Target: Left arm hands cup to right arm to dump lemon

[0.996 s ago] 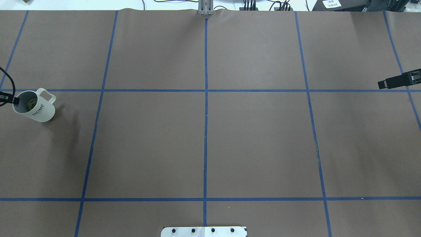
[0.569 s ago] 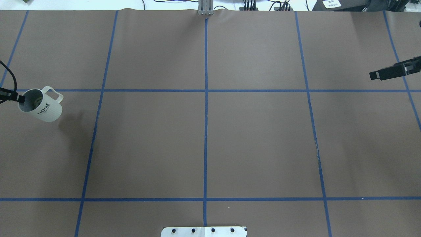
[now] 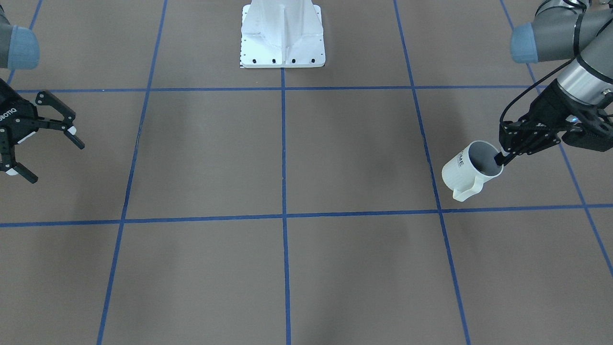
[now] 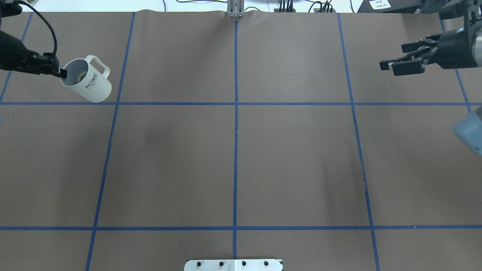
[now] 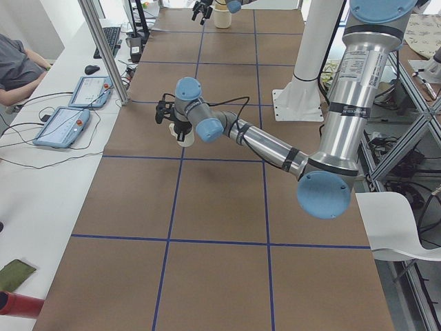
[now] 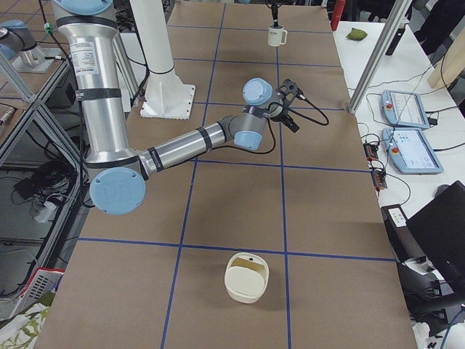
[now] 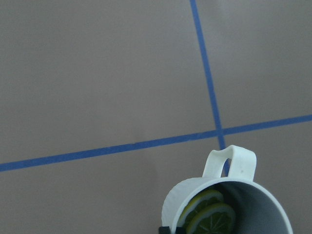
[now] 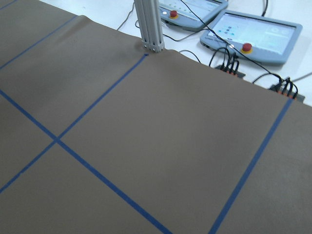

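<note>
Above table (image 3: 359,268), left tool (image 3: 499,159) pinches tilted cup (image 3: 460,173) rim; right tool (image 3: 53,161) spread wide, empty.

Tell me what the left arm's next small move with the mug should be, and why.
Probably carry the cup toward the table's middle, without tilting it further. The left gripper grips its rim, lemon inside, while the right gripper hangs with jaws open at the opposite side, too far to take it.
</note>
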You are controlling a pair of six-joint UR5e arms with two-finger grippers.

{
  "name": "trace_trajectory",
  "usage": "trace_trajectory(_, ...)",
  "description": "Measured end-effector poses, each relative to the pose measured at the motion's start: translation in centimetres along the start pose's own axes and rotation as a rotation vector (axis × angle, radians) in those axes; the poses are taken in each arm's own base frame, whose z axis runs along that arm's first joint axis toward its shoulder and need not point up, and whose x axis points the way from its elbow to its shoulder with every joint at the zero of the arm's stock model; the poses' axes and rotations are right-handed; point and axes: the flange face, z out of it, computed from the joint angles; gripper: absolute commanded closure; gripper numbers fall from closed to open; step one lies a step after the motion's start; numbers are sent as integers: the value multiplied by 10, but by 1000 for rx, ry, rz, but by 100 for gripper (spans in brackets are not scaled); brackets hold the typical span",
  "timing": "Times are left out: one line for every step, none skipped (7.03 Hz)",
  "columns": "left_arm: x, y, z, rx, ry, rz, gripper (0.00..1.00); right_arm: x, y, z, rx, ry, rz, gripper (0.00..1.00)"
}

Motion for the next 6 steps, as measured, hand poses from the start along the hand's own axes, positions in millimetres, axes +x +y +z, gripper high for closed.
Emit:
trace_trajectory(35,-13,-5,12,29,-57,100,-24,-4,28,61,11,-59,1)
trace_trajectory(72,-22,-7,16,62,-109,100,-54,-10,58,115,27,-137,1)
trace_trajectory(108,-27,-5,13,96,-161,100,-86,-18,86,156,40,-235,1)
trace_trajectory(145,-30,-2,7,125,-212,100,-113,-26,109,193,59,-300,1)
trace_trajectory(179,-30,4,9,145,-257,100,-145,-35,126,244,92,-326,1)
trace_trajectory(213,-29,13,16,160,-303,100,-184,-40,142,307,144,-329,1)
